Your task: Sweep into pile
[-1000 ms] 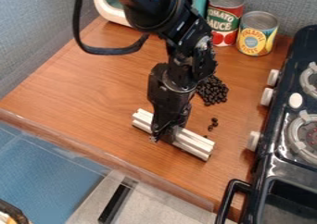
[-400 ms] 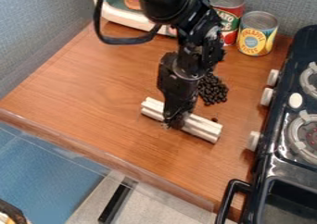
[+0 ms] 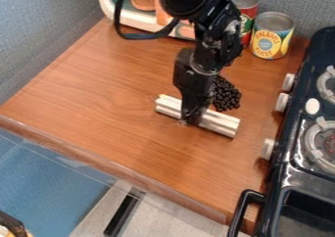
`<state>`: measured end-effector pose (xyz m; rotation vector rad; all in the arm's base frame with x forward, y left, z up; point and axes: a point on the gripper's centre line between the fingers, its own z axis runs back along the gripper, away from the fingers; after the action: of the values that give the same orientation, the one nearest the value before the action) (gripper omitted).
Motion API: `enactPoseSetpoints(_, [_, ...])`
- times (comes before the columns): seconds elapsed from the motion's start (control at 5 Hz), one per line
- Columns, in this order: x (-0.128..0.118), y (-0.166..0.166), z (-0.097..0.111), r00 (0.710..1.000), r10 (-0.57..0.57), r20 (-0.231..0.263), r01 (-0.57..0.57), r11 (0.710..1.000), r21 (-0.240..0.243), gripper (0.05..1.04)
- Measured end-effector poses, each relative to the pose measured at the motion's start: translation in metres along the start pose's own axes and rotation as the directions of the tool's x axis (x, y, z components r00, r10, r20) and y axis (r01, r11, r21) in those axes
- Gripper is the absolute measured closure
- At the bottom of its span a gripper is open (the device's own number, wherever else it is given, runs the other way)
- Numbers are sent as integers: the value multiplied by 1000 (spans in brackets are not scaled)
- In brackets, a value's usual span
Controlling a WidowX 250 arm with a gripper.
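Arm (image 3: 208,50) slants down over counter (image 3: 98,99). Gripper (image 3: 190,119) points downward, closed around white bar (image 3: 220,124) near dark beans (image 3: 226,95).

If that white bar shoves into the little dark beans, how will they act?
The dark beans lie loose and piled, so they would probably shift separately, not as one lump. Being small and roundish, a few might roll off across the flat wooden counter. The long, straight white bar should probably gather most of them.

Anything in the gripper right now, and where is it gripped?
Yes, the gripper holds the whitish ribbed bar near the middle of its length, with an end sticking out on either side.
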<state>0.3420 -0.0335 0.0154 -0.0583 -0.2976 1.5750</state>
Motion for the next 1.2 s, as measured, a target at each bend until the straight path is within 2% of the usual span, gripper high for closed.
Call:
enactPoseSetpoints(0.4, [4, -23, -6, 999, 49, -10, -50, 998, -27, 718])
enactPoseSetpoints(0.8, [9, -24, -6, 998, 67, -17, -67, 998, -15, 718])
enactPoseSetpoints(1.0, [16, -7, 0, 999, 35, -32, -35, 999, 22, 718])
enactPoseSetpoints(1.2, [29, -1, 29, 998, 32, -55, -32, 999, 14, 718])
